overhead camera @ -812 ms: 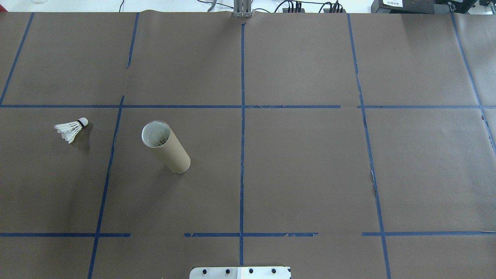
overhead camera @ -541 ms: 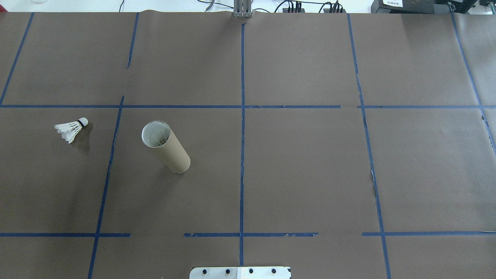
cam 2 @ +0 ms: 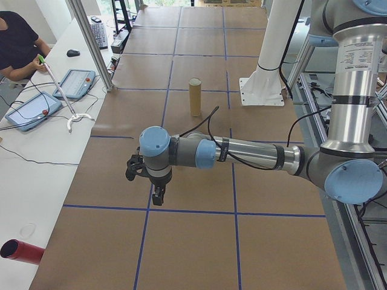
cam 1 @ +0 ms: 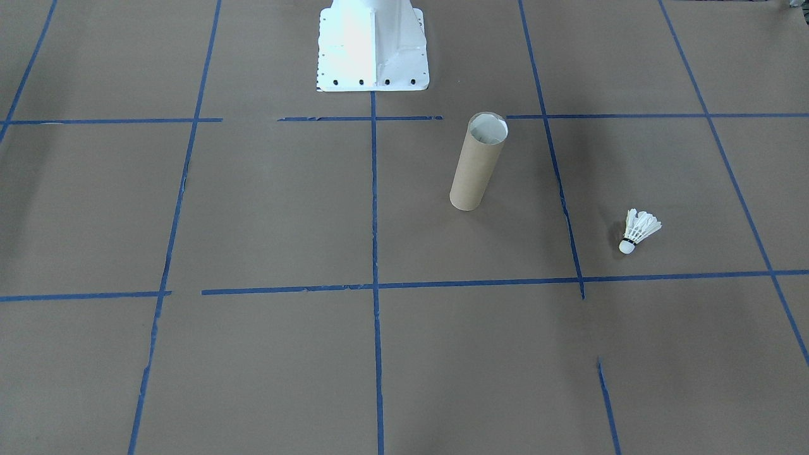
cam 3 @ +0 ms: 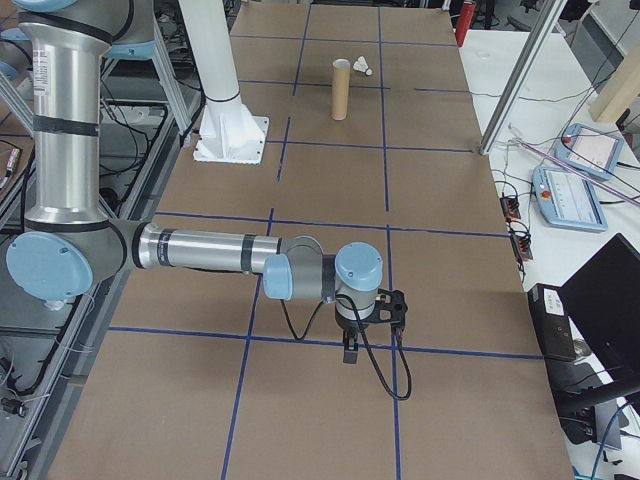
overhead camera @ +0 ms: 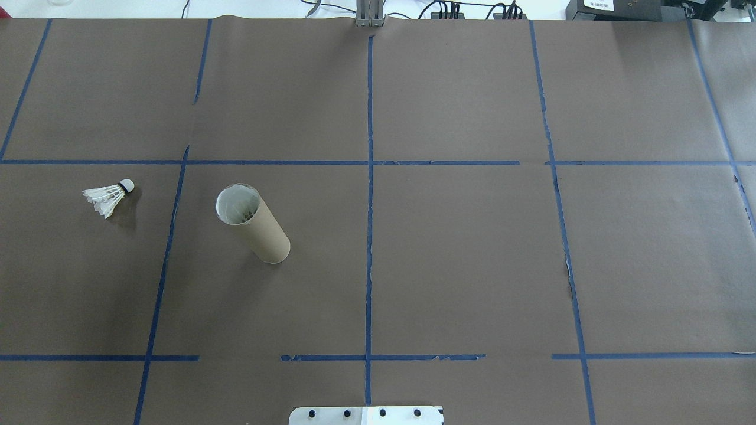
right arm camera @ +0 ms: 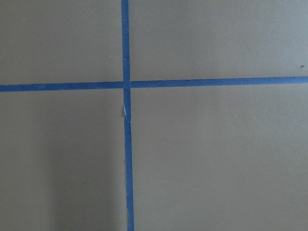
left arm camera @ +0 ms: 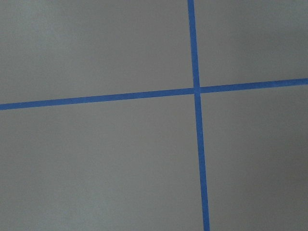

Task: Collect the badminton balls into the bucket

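you have the bucket (overhead camera: 253,223) standing upright on the brown-papered desk (overhead camera: 460,254), mouth open to the top, and it serves as your landmark. the shuttlecock (overhead camera: 109,197) lies on its side well apart from the bucket, across one blue tape line (overhead camera: 165,260), toward the robot's left end of the desk, with its cork tip pointing away from the robot. nothing sits between the two; only bare paper and that tape line lie there. the white metal base (cam 1: 371,45) stands on the robot's side of the bucket, near it but not touching. the left claw (cam 2: 151,181) hangs over a tape crossing far from the bucket, beyond the shuttlecock's end of the desk, and the right claw (cam 3: 366,325) hangs over another crossing at the opposite end. you cannot tell from these side views whether either claw is wide or narrow. a seated person (cam 2: 18,45) is at the white side table (cam 2: 36,151) with tablets.
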Robot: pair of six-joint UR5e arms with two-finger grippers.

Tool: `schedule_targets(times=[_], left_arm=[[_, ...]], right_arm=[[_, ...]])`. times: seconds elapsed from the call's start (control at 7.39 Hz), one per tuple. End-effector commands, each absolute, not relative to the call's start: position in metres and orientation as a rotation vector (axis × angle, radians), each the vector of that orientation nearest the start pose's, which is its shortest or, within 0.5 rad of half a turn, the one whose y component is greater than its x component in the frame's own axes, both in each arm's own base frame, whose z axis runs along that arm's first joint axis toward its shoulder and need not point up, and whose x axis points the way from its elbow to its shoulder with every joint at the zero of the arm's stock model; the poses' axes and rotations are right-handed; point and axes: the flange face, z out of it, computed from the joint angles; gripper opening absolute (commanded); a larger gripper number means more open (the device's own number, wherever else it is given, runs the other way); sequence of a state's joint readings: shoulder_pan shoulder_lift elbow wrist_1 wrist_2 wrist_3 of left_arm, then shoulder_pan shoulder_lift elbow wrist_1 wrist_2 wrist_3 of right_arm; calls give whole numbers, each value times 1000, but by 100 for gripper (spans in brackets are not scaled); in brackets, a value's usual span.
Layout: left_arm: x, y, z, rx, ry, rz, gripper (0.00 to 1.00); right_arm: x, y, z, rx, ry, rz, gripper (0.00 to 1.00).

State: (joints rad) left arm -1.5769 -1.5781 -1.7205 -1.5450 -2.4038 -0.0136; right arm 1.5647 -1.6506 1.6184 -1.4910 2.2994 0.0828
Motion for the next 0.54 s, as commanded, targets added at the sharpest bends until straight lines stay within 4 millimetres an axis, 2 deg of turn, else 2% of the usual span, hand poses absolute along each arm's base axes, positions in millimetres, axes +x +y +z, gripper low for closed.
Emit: schedule_targets(times=[0.0,0.27,0.41], left_arm=[[-28,-500,541,143,942,-12,100],[34,-504,514,132,1021,-82,100],[68,-502,513,150,1057,-77,100]], right_arm=[[64,-462,668,13,-730,56,100],[64,-462,668,13,-730,56,100],[64,-462,668,13,-730,56,100]])
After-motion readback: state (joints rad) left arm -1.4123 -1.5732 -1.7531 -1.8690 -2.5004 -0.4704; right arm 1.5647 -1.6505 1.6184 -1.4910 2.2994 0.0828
